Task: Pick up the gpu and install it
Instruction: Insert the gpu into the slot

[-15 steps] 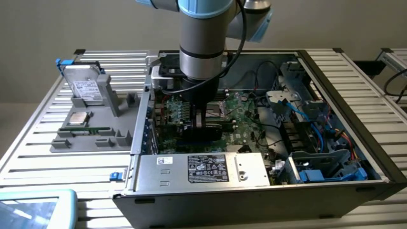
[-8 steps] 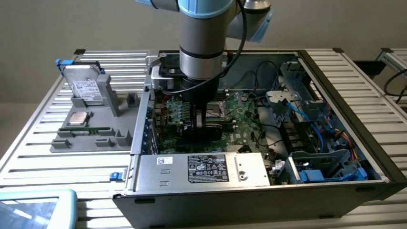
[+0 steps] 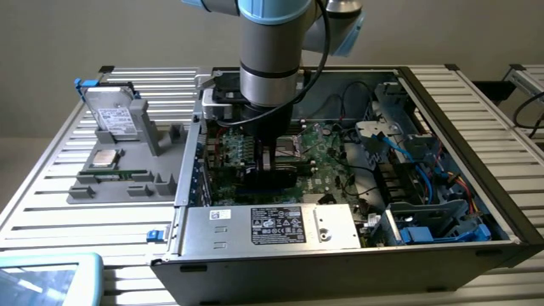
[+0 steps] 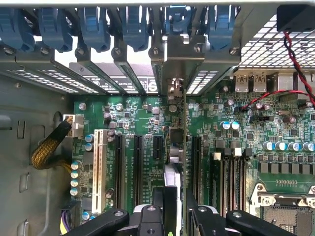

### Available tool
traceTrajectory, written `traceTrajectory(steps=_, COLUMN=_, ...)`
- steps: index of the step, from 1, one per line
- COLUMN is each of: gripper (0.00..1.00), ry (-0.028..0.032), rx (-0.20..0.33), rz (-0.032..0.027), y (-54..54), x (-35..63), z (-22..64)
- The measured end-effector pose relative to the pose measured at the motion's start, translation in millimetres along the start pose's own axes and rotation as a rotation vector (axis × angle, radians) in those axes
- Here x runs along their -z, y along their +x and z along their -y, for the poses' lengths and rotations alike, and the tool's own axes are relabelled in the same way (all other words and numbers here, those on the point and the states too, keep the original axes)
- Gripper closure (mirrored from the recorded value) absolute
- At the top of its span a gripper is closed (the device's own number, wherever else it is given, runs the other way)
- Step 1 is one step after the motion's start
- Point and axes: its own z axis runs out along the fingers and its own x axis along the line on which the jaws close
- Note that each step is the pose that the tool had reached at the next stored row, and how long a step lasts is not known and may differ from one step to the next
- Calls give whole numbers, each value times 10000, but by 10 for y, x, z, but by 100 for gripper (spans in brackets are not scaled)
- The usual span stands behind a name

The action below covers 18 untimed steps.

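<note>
The gpu (image 4: 184,129) shows edge-on in the wrist view as a thin upright card. Its metal bracket (image 4: 173,64) stands against the slot openings at the case's rear wall. My gripper (image 4: 176,201) is shut on the card's upper edge, one black finger on each face. The card stands over the green motherboard (image 4: 138,110), in line with a long black expansion slot; whether it is seated I cannot tell. In the exterior view the gripper (image 3: 270,160) reaches down into the open computer case (image 3: 340,268), with the dark gpu (image 3: 276,181) below it.
Blue slot latches (image 4: 93,24) line the rear wall. Red and black wires (image 4: 295,59) run close beside the card, and a CPU socket (image 4: 288,209) lies further off. A silver power supply (image 3: 272,224) fills the case front. A grey tray (image 3: 119,172) at the exterior view's left holds a hard drive (image 3: 114,115).
</note>
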Motion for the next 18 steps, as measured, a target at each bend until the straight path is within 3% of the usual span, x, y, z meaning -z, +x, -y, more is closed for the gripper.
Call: traceTrajectory(steps=18, gripper=73, ry=1, rx=1, rz=22, y=0, x=-3, z=2)
